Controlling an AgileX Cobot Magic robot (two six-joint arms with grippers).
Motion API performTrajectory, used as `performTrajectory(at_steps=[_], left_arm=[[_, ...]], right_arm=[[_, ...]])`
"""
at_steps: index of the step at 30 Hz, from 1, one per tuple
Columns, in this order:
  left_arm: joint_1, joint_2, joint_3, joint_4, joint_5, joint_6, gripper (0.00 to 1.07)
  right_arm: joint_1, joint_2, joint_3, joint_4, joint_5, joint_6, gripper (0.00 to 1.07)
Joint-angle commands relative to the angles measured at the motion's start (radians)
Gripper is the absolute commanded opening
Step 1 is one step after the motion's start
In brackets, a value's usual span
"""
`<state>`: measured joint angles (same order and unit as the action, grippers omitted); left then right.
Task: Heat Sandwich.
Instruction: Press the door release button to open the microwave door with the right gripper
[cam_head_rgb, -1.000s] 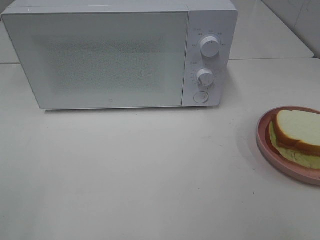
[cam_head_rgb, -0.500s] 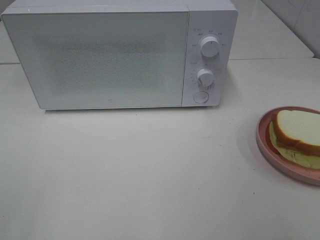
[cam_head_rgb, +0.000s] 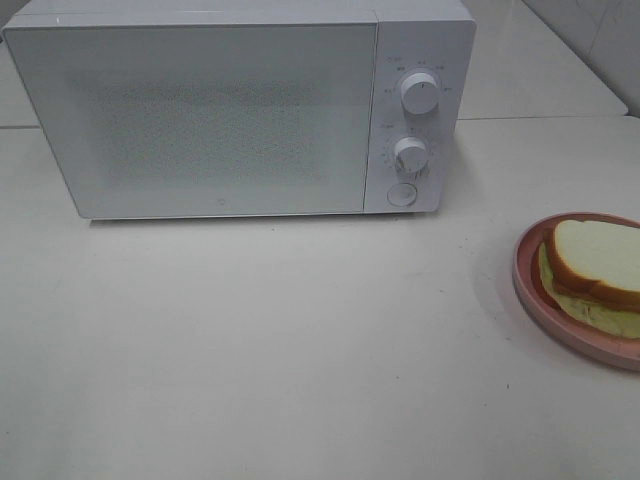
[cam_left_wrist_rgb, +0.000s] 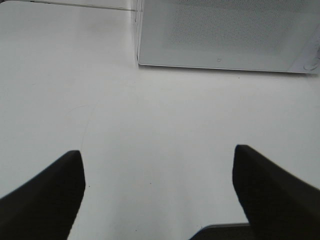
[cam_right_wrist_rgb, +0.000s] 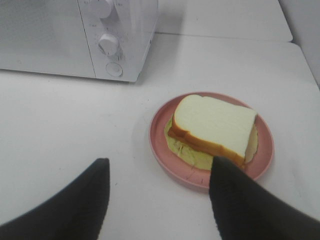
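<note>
Two grippers appear only in their own wrist views; the left gripper (cam_left_wrist_rgb: 157, 152) has its dark fingers (cam_left_wrist_rgb: 50, 195) spread wide and holds nothing, with bare white table (cam_left_wrist_rgb: 150, 125) between them and the microwave (cam_left_wrist_rgb: 220, 35) ahead. From the high camera the microwave sits at the left and middle of the table, door shut; right of the door are an upper knob (cam_head_rgb: 420, 92), a lower knob (cam_head_rgb: 411, 155) and a round button (cam_head_rgb: 401, 194). Well to the right, apart from the microwave, the sandwich (cam_head_rgb: 600, 262) lies flat on a round pink plate (cam_head_rgb: 525, 275) (pale filling shows under the crust). The right gripper (cam_right_wrist_rgb: 160, 161) is parted too, gripping nothing; one finger (cam_right_wrist_rgb: 240, 205) overlaps the plate's rim in its wrist view, and I cannot tell whether they touch.
</note>
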<state>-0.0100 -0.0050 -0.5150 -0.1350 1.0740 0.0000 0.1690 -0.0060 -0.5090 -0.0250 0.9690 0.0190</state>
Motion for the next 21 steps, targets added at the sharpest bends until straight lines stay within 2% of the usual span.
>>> performTrajectory(at_steps=[1, 9, 21], left_arm=[[-0.002, -0.024, 0.002, -0.004, -0.01, 0.0, 0.76], [-0.002, -0.024, 0.002, -0.004, -0.01, 0.0, 0.76], [-0.002, -0.024, 0.002, -0.004, -0.01, 0.0, 0.76]], right_arm=[[-0.006, -0.025, -0.013, -0.011, -0.04, 0.001, 0.59], [-0.006, -0.002, -0.013, -0.015, -0.184, 0.001, 0.59], [-0.006, 0.234, -0.01, -0.015, -0.445, -0.006, 0.59]])
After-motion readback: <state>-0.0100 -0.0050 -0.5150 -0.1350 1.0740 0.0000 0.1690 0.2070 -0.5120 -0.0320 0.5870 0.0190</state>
